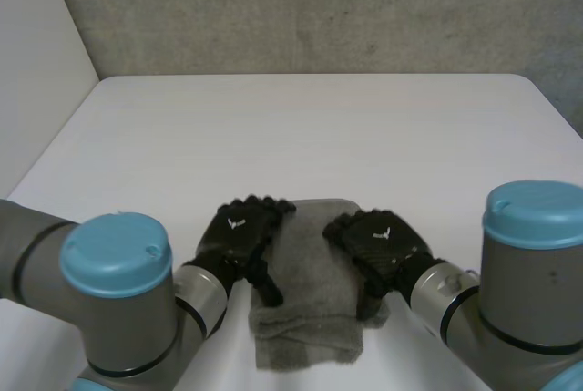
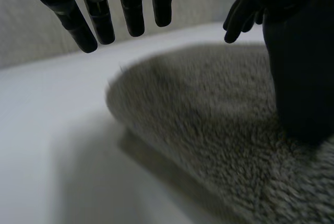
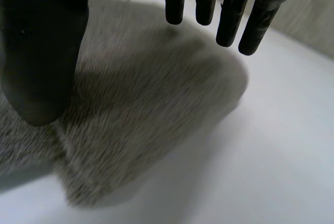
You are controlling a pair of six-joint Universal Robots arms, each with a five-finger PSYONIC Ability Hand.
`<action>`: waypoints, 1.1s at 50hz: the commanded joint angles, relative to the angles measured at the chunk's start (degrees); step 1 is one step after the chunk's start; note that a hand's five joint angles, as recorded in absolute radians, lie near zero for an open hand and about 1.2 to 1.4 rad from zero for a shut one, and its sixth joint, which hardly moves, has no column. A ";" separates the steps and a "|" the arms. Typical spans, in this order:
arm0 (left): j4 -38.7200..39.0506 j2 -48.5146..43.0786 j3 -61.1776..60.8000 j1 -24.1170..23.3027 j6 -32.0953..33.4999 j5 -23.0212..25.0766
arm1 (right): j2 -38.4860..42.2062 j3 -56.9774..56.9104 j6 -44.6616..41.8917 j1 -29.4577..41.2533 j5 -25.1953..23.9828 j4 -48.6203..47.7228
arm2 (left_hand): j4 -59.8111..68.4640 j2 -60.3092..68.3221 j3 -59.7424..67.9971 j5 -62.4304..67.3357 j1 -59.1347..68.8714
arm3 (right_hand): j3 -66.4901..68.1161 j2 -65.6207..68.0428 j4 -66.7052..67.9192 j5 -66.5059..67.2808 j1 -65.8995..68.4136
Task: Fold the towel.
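Grey towel (image 1: 305, 291) lies at the tabletop's (image 1: 310, 136) front edge. The left hand (image 1: 239, 230) and right hand (image 1: 381, 238) hover over its sides, fingers straight and holding nothing. Lower both evenly before you pinch.

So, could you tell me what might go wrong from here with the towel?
1. The left hand and right hand sit at the two long edges of the towel with straight fingers, gripping nothing. Closing now might catch only the top layer and pull the fold open.
2. The towel's near end looks bunched, so another fold could come out crooked.
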 commanded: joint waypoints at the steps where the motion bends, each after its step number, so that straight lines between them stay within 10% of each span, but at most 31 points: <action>1: -3.02 -3.03 0.98 0.08 2.38 -0.22 | 3.08 -0.43 -0.24 0.32 0.14 -0.10 | -4.14 -3.94 -3.43 -12.41 -4.27 | -3.75 -3.84 -4.42 -3.43 -3.29; 14: -5.91 9.87 3.26 1.57 2.92 -0.49 | -13.80 -1.48 0.64 -1.17 1.72 -0.80 | -4.48 -4.27 -3.77 -12.75 -4.60 | -3.75 -3.84 -4.42 -3.43 -3.29; 22: -11.10 22.96 6.24 7.27 4.14 -4.52 | -24.86 -6.31 5.47 -6.09 12.96 2.09 | -5.15 -4.94 -4.44 -13.41 -5.27 | -3.75 -3.84 -4.42 -3.43 -3.29; 55: -18.32 26.85 10.74 13.88 3.97 -5.67 | -24.52 -9.04 5.91 -10.14 12.36 9.14 | -6.16 -5.96 -5.45 -14.43 -6.29 | -3.75 -3.84 -4.42 -3.43 -3.29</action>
